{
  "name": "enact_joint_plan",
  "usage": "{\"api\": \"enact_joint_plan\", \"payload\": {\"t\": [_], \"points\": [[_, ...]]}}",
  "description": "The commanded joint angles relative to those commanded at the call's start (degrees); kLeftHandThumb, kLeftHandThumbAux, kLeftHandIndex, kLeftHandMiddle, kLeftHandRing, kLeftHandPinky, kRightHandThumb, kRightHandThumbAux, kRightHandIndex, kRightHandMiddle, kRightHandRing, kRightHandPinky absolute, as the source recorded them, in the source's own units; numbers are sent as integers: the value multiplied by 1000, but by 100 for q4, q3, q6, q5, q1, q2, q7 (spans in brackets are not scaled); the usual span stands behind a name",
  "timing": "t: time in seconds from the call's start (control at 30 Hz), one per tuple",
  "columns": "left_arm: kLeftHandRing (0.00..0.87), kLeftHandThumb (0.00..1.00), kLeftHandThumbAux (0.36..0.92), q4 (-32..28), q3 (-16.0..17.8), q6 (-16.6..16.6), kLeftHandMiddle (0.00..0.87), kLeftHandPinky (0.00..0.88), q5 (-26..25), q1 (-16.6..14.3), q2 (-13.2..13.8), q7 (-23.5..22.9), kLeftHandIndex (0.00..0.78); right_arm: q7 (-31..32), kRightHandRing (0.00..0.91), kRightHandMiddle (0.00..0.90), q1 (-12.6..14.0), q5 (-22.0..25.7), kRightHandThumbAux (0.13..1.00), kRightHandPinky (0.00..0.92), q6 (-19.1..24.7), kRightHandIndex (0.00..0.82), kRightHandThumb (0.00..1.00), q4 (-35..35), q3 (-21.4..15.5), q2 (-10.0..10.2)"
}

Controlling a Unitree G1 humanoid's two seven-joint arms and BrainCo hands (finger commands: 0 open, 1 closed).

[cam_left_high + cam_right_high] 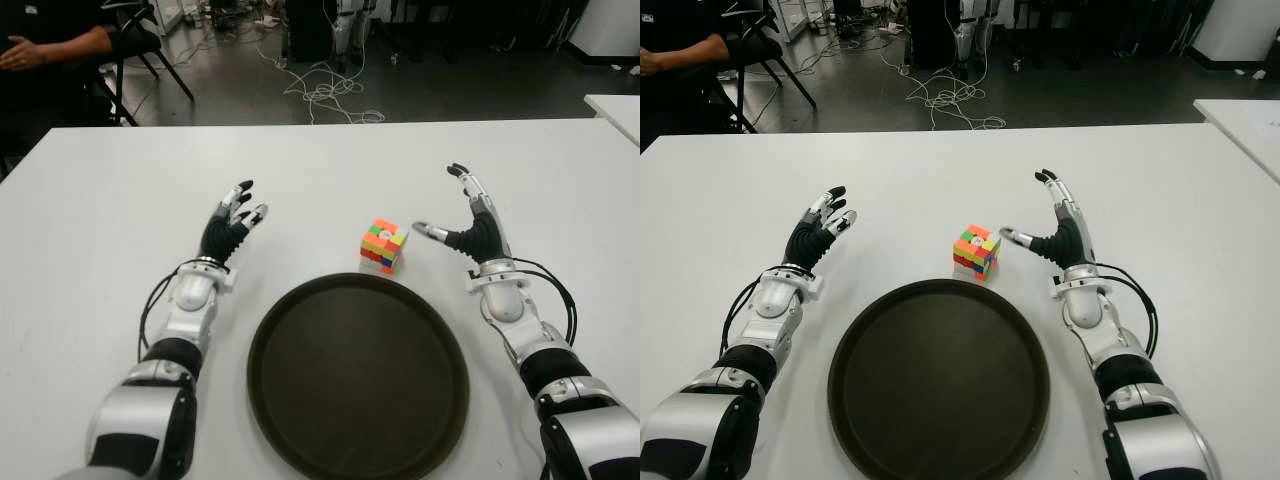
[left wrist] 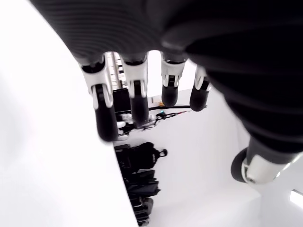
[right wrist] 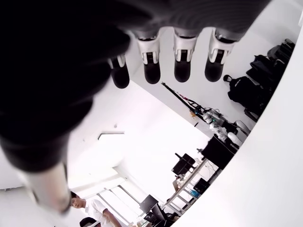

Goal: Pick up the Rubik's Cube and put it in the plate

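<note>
A multicoloured Rubik's Cube [image 1: 383, 244] stands on the white table [image 1: 120, 180], just beyond the far rim of a round dark brown plate [image 1: 358, 378]. My right hand [image 1: 452, 208] is just right of the cube with its fingers spread, thumb pointing at the cube, a small gap between them. Farther off to the cube's left, my left hand [image 1: 236, 212] shows over the table with fingers extended and nothing in it. The plate holds nothing.
A second white table's corner [image 1: 615, 108] shows at the far right. A seated person's arm [image 1: 50, 48] and a chair are beyond the table's far left edge. Cables [image 1: 325, 90] lie on the floor behind.
</note>
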Motion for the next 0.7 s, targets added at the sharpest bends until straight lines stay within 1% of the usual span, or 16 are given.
{"api": "enact_joint_plan", "payload": {"t": [0.2,0.3,0.53,0.7], "points": [[0,0,504,-12,-22,-10,14,0,13,0,-21,17,1,-321,0,0,-16,-212,756,28,-109,0,0,-10,106,-79],[0,0,504,-1,-14,-23,33,0,2,-9,-32,18,16,-412,0,0,-35,-290,776,32,-169,0,0,-42,148,-124],[12,0,510,22,13,-107,56,0,-25,-14,-70,25,32,-434,0,0,-77,-359,770,46,-362,0,0,-103,205,-218],[21,0,512,24,-20,-186,65,0,30,-10,-87,104,40,-461,35,20,-119,-420,775,75,-452,0,0,-96,245,-279]]}}
